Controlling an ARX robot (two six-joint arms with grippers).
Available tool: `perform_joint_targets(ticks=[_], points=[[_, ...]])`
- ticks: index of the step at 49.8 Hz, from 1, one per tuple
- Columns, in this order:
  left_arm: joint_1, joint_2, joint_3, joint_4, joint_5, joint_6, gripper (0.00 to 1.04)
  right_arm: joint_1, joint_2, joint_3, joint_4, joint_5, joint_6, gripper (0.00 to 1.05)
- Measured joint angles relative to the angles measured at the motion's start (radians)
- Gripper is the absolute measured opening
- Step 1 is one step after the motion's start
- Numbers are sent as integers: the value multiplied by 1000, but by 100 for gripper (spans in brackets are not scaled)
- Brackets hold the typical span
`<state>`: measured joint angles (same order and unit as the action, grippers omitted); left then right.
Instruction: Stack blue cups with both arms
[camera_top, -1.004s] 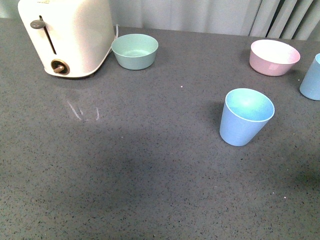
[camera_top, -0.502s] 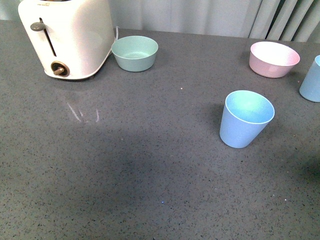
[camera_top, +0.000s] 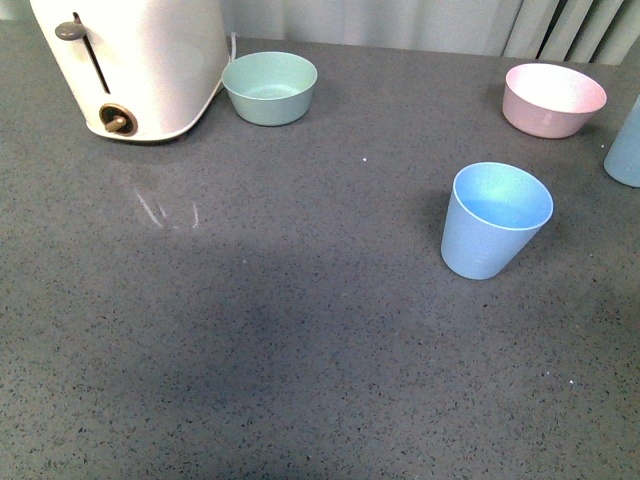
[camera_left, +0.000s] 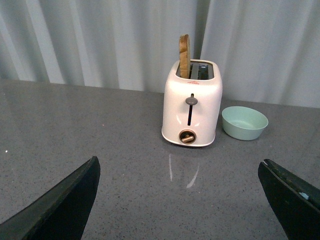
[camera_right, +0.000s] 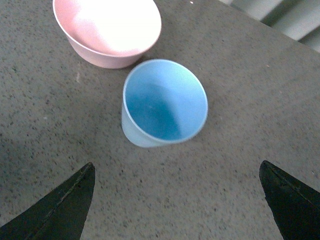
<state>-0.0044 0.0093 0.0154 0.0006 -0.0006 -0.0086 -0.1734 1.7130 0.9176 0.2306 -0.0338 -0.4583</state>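
One blue cup (camera_top: 497, 220) is standing upright on the grey surface (camera_top: 300, 350). The second blue cup (camera_top: 625, 150) is sitting near the pink bowl (camera_top: 555, 98), with the right gripper (camera_right: 176, 167) hovering open near it. The left gripper (camera_left: 178, 161) is also gaping wide, facing the toaster (camera_left: 192, 107).

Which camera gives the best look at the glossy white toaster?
The left wrist view: the whole glossy white toaster stands there, front on, with a bread slice in one slot. The front view cuts off its top at the picture's edge. The right wrist view does not show it.
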Motion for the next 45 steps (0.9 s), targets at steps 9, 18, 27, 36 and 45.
perform_joint_targets(ticks=[9, 18, 27, 36, 45], points=[[0, 0, 0, 0, 0, 0, 96, 56, 148, 126, -27, 18, -18, 96], [0, 0, 0, 0, 0, 0, 96, 95, 248, 191, -20, 42, -50, 96], [0, 0, 0, 0, 0, 0, 96, 108, 314, 227, -8, 68, -74, 96], [0, 0, 0, 0, 0, 0, 96, 108, 354, 251, 11, 98, -74, 81], [0, 0, 0, 0, 0, 0, 96, 107, 357, 269, 1, 97, -70, 48]])
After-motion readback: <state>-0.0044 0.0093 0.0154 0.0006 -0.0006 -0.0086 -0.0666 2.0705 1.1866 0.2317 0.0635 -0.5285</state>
